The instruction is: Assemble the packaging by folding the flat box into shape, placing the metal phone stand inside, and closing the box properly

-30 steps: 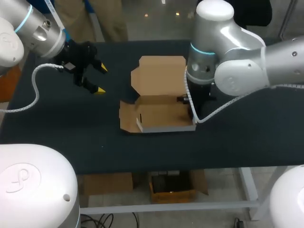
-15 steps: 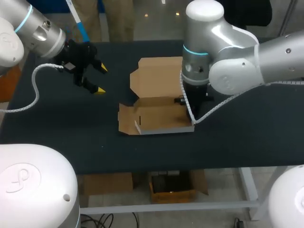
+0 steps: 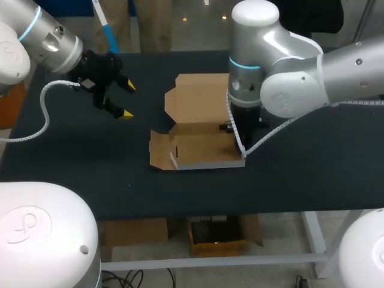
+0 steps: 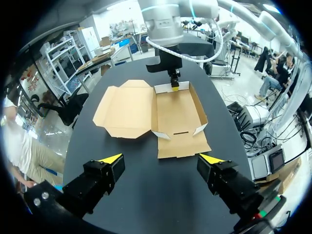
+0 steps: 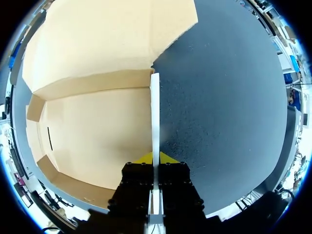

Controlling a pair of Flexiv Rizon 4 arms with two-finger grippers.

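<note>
The brown cardboard box (image 3: 201, 149) lies open in the middle of the table, its walls partly raised and its lid (image 3: 201, 96) flat behind it. My right gripper (image 5: 156, 158) is shut on the box's upright right side wall (image 5: 154, 112), one yellow tip on each side of it. In the head view that gripper (image 3: 232, 127) is mostly hidden under its own wrist. My left gripper (image 3: 127, 101) hangs open and empty above the table, to the left of the box (image 4: 175, 117). No phone stand is in sight.
The dark table (image 3: 312, 162) has bare surface to the right of the box and in front of it. The box's left flap (image 3: 159, 150) lies flat on the table.
My right arm has shifted slightly to the left, and the box has slid a little left with it. The left arm has stayed still.
</note>
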